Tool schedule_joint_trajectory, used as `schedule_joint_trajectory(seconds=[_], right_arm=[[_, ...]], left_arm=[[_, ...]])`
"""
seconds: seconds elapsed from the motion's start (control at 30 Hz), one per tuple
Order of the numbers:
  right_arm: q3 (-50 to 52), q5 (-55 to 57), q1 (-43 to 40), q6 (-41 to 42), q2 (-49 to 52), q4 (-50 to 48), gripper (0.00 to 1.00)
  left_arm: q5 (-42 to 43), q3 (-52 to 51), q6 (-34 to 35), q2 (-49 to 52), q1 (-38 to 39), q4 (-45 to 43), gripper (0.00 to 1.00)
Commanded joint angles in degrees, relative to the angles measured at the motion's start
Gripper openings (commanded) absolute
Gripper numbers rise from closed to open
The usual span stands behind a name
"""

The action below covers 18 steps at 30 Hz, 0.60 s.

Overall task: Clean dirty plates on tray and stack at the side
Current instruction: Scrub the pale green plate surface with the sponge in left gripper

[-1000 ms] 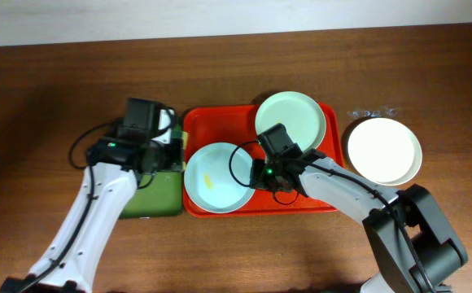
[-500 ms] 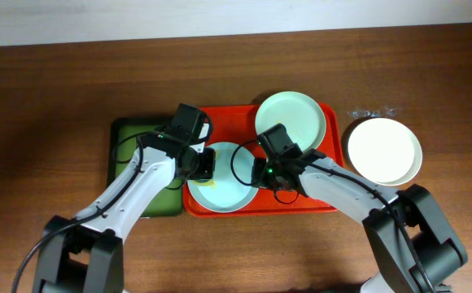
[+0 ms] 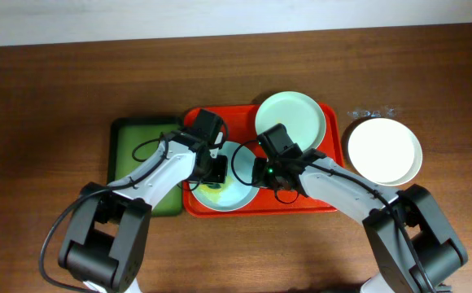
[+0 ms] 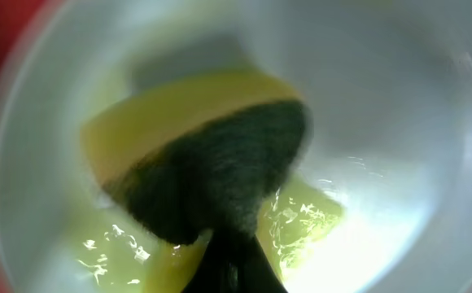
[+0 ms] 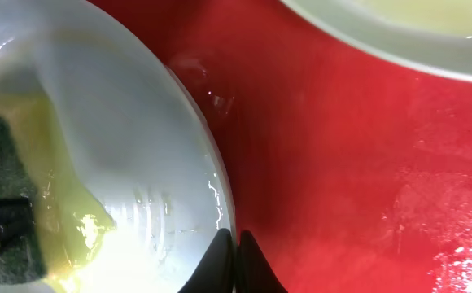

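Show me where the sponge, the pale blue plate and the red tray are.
sponge [image 4: 220, 171], left wrist view, dark scrubbing side.
pale blue plate [image 5: 138, 146], right wrist view, bare inner surface.
red tray [image 5: 342, 163], right wrist view, bare floor.

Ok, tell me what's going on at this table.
The left gripper presses a sponge into the pale blue plate on the red tray, over a yellow smear. The right gripper pinches that plate's rim. A mint plate sits on the tray; a white plate lies on the table beside the tray.
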State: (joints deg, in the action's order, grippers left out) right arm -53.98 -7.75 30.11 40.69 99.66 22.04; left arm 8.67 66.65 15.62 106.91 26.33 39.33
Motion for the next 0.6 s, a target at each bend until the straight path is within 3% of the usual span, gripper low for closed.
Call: schedule_joint_trajectory(seconds=[0.0,0.1,0.23,0.57], right_arm=[[0.2,0.9,0.3,0.0,1.0,0.2,0.04],[0.2,0.9,0.3,0.0,1.0,0.3,0.04],[0.2,0.9,0.3,0.0,1.0,0.5,0.04],[0.2,0.9,0.3,0.0,1.0,0.5,0.04]], left_arm=[[16.7,1.2,-4.4,0.6,0.7,-1.2,0.00],[15.2,3.0,-4.3,-4.0,-0.4,-1.1,0.00],[1.0,3.4,-1.3,-8.9,-2.1,0.0,0.00],[-7.6,-2.6,-0.2,-0.1,-2.1,-3.1,0.00]])
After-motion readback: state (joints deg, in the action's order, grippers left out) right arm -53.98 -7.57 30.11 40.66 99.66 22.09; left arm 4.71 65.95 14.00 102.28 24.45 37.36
